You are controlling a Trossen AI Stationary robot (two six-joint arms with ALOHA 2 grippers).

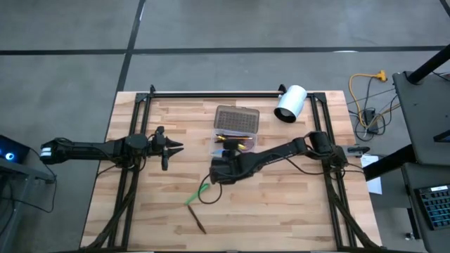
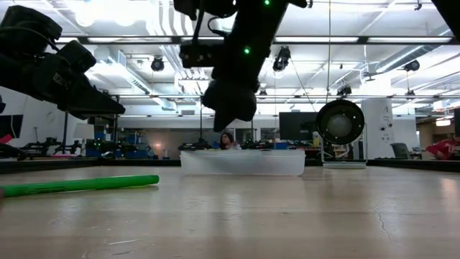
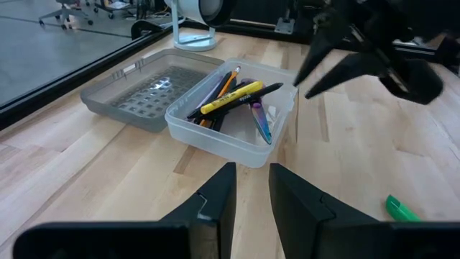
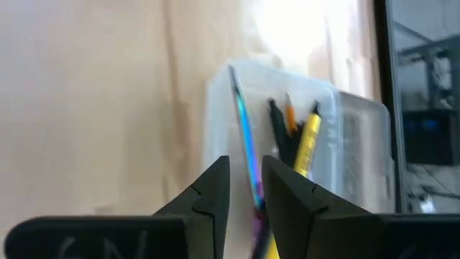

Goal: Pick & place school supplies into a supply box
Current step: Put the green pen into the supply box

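The right arm stretches across the wooden table [image 1: 295,204], its right gripper [image 1: 219,171] hanging empty just short of the supply box [image 1: 235,144], fingers a narrow slit apart. The left gripper [image 1: 172,146] waits left of the box, likewise slightly parted, holding nothing. A white cylinder [image 1: 290,103] lies at the back. The left wrist view shows a yellow pen [image 3: 231,97], pencils and scissors inside; a green pen [image 1: 197,193] and brown pencil [image 1: 197,219] lie outside.
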